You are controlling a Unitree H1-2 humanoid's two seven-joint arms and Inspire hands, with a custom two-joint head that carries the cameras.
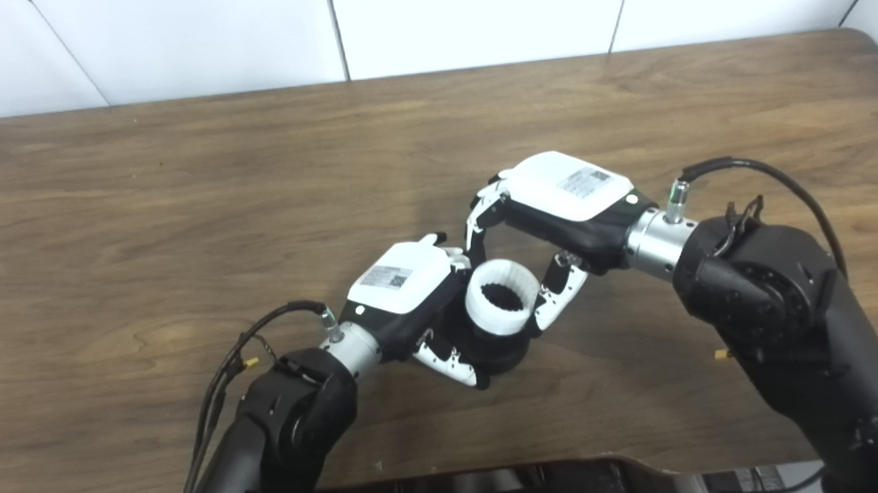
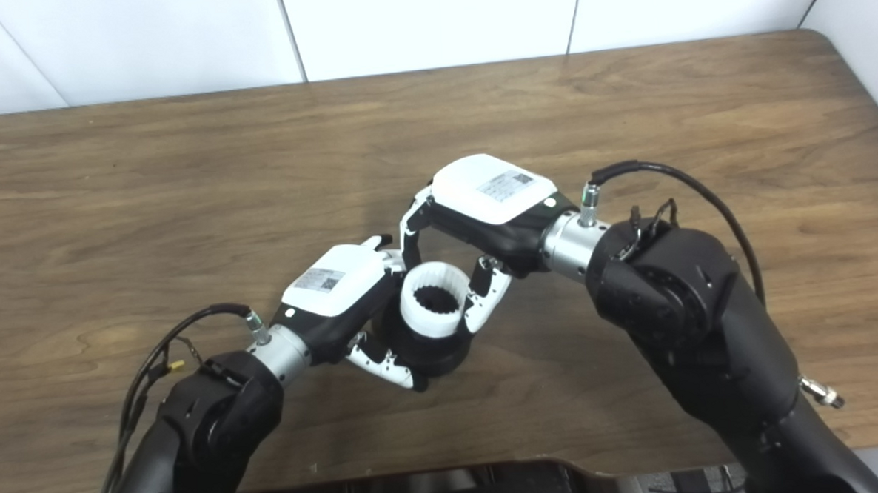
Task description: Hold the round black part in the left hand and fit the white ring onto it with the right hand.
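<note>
My left hand (image 1: 412, 299) is shut on the round black part (image 1: 504, 351), holding it just above the wooden table near its front. The white ring (image 1: 502, 297), toothed on its inside, sits on top of the black part. My right hand (image 1: 556, 212) reaches in from the right with its fingers (image 1: 559, 293) and thumb on either side of the ring, touching its rim. The same shows in the right eye view, with the ring (image 2: 436, 300) between both hands.
The brown wooden table (image 1: 258, 173) runs to a white panelled wall at the back. Its right corner is at the far right (image 1: 867, 35). A dark edge of the robot's body lies at the bottom (image 1: 494, 488).
</note>
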